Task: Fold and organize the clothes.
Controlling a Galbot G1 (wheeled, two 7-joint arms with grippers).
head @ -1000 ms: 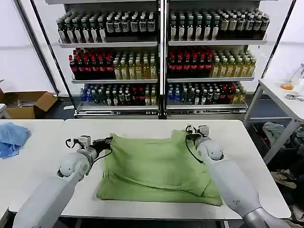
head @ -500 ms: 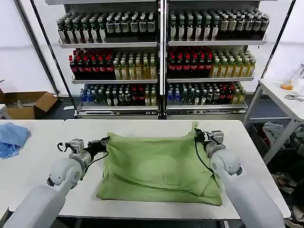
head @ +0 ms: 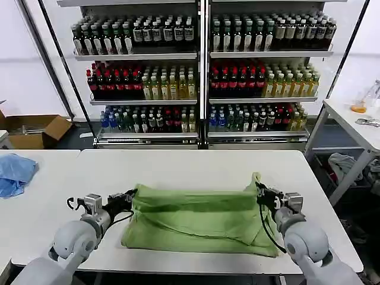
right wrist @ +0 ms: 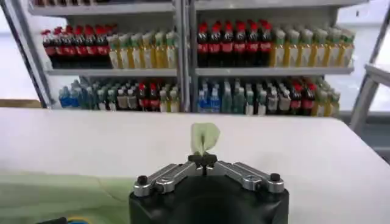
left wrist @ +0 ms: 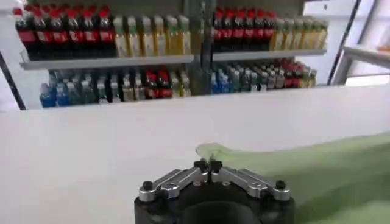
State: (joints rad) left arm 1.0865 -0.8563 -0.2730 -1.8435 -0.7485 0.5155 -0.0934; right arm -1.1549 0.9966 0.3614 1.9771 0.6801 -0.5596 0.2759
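Observation:
The sage-green T-shirt (head: 199, 217) lies across the near half of the white table (head: 196, 163), its far edge lifted and doubled toward me. My left gripper (head: 129, 195) is shut on the shirt's left far corner; in the left wrist view the green cloth (left wrist: 317, 164) runs away from the pinched jaws of the left gripper (left wrist: 208, 165). My right gripper (head: 260, 191) is shut on the right far corner, and a small flap of green cloth (right wrist: 204, 137) sticks up from the closed jaws of the right gripper (right wrist: 205, 160). No printed graphic faces me.
A light blue cloth (head: 13, 173) lies on the neighbouring table at the left. Shelves of bottles (head: 199, 77) stand behind the table. A cardboard box (head: 32, 129) sits on the floor at left, and a side table (head: 356, 124) stands at right.
Both grippers have pulled the shirt's far edge toward me and farther apart, stretching it, so the far half now folds over the near half.

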